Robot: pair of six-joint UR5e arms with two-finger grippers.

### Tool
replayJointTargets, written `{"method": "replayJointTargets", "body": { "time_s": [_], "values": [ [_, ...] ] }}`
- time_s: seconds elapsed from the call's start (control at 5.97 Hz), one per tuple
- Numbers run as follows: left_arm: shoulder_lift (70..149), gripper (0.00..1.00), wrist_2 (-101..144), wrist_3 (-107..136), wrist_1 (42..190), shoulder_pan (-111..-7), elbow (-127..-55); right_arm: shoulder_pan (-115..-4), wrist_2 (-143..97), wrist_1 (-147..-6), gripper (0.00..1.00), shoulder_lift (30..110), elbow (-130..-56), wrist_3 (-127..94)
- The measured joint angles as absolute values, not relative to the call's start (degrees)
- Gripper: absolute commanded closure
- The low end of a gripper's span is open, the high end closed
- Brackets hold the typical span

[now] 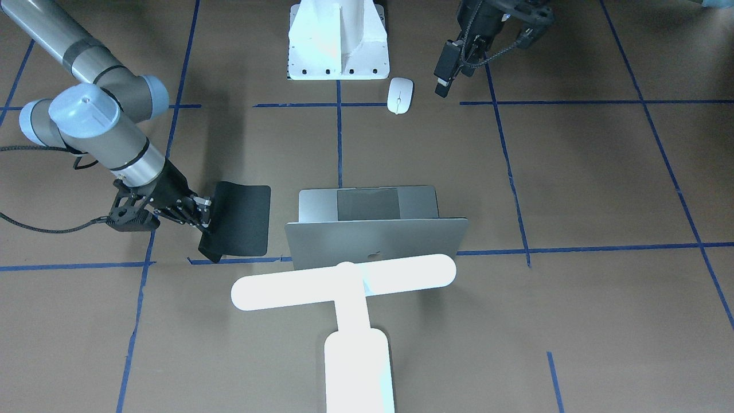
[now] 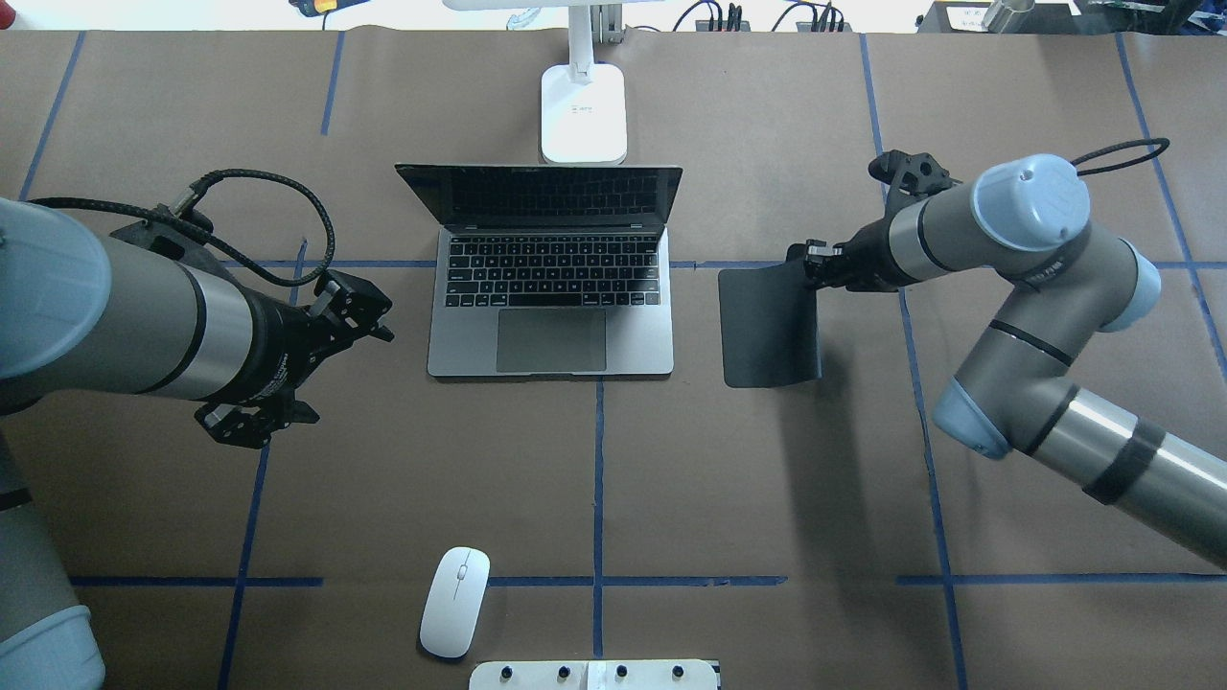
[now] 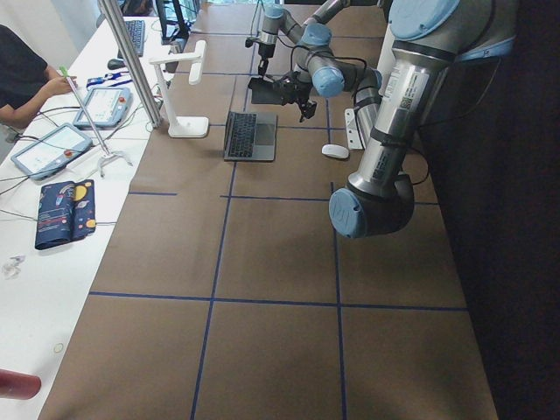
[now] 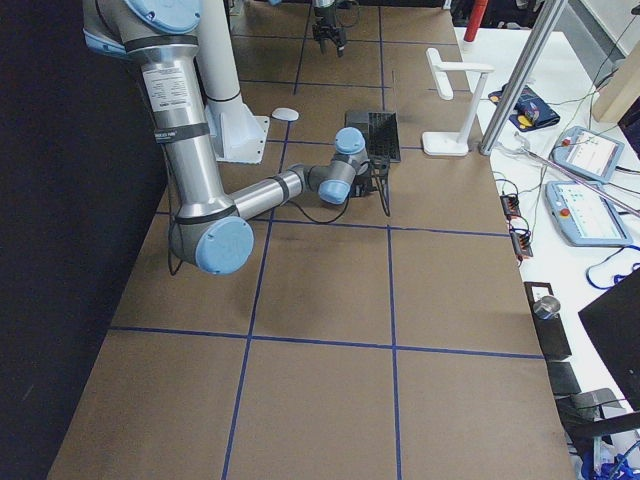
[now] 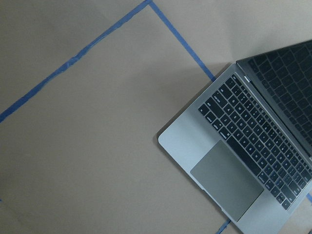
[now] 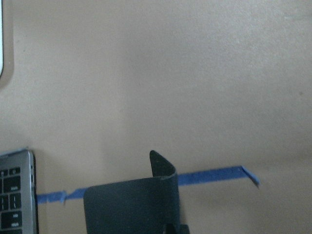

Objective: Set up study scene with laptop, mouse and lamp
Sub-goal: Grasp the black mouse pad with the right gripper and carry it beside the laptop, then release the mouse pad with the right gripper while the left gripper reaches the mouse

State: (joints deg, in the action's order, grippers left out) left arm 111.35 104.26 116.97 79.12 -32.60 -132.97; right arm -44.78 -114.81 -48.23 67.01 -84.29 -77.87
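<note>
right gripper (image 2: 815, 269) clamps one edge of the black mat (image 2: 767, 331), just beside the open laptop (image 2: 551, 307); left gripper (image 2: 331, 364) hangs spread, empty; mouse (image 2: 454, 602) lies well apart from both; lamp (image 2: 583, 115) behind the laptop

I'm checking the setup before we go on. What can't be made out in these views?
The lamp: front-facing view, glare wipes out all detail and the bottom edge cuts its base; overhead view, top edge cuts its bar.
The laptop screen: front-facing view, hidden behind its own lid; overhead, looks only dark.
The right gripper where it meets the mat: right wrist view, cut by the bottom edge.
The mouse: too small for detail in both side views.
</note>
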Motion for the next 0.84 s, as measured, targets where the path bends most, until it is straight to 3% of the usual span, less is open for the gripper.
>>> {"method": "replayJointTargets", "body": {
  "time_s": [0.17,0.33,0.84],
  "values": [
    [111.3,0.00,104.2,116.9,78.9,-32.4,-133.2,-45.5,-114.8,-48.3,0.97,64.0,-81.0,-78.0],
    [111.3,0.00,104.2,116.9,78.9,-32.2,-133.3,-45.7,-114.8,-48.3,0.01,62.8,-79.5,-77.8],
    [111.1,0.00,103.2,109.2,74.8,-26.3,-133.4,-45.5,-116.1,-48.3,0.00,62.6,-80.7,-77.6]
  ]
}}
